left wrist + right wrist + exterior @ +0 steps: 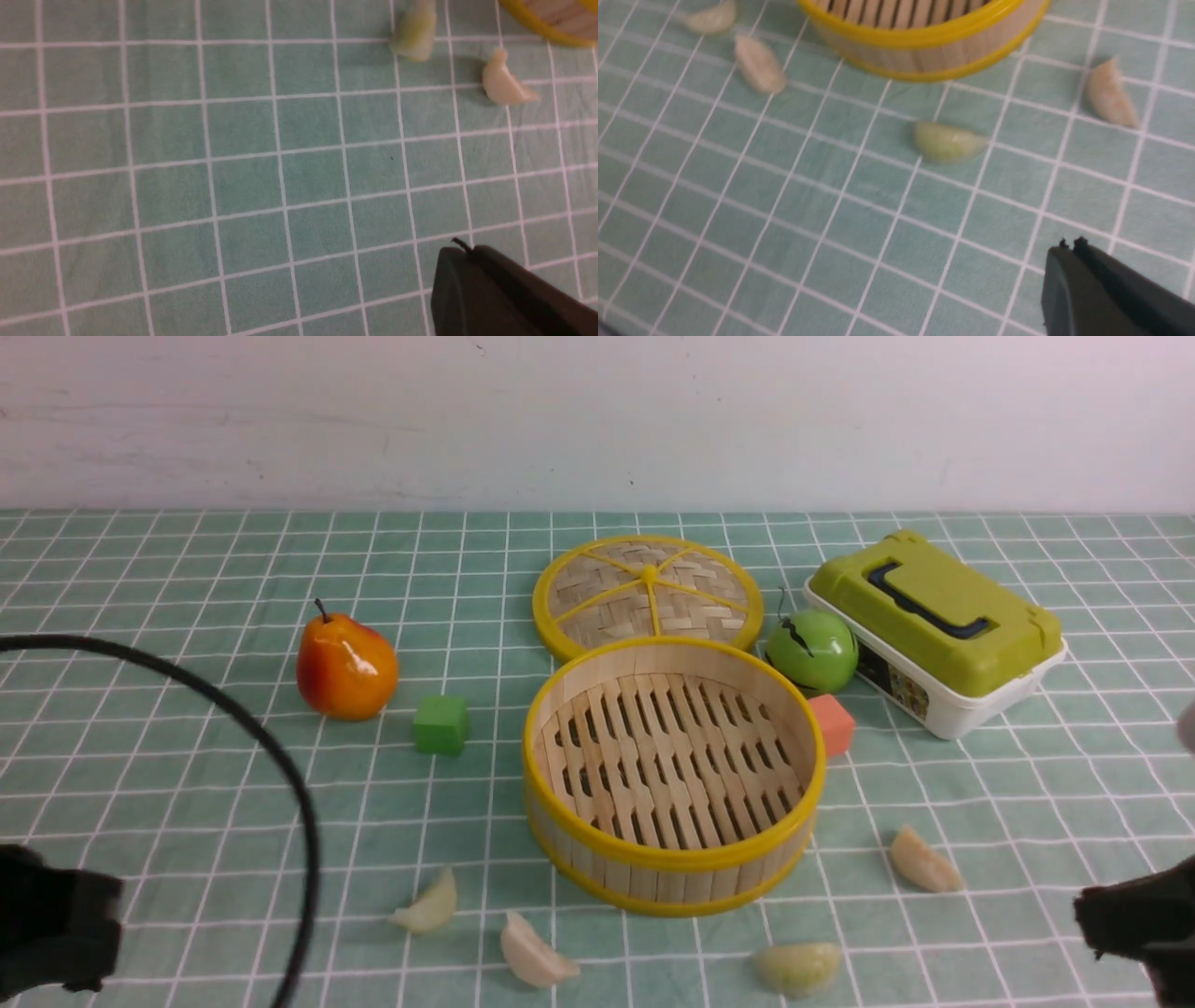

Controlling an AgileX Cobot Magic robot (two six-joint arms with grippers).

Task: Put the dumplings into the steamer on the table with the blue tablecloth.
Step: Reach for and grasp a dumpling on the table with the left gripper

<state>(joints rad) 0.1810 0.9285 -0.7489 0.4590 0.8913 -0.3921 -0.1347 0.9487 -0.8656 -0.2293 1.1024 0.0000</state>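
Observation:
The round bamboo steamer [674, 775] with yellow rims stands empty mid-table on the teal grid cloth [187, 784]. Several dumplings lie on the cloth in front of it: one [429, 903] at front left, one [534, 953] beside it, a pale green one [799, 968] at front right, one [922, 861] to the right. My left gripper [460, 249] is shut and empty, near the front left corner, apart from two dumplings [504, 84] [416, 30]. My right gripper [1070, 246] is shut and empty at the front right, short of the green dumpling [948, 141].
The flat woven lid [648, 595] lies behind the steamer. A green apple [811, 650], an orange cube [831, 724] and a green-lidded box [936, 627] sit at right. A pear [345, 665] and a green cube [441, 724] sit at left. A black cable [280, 775] arcs over the left.

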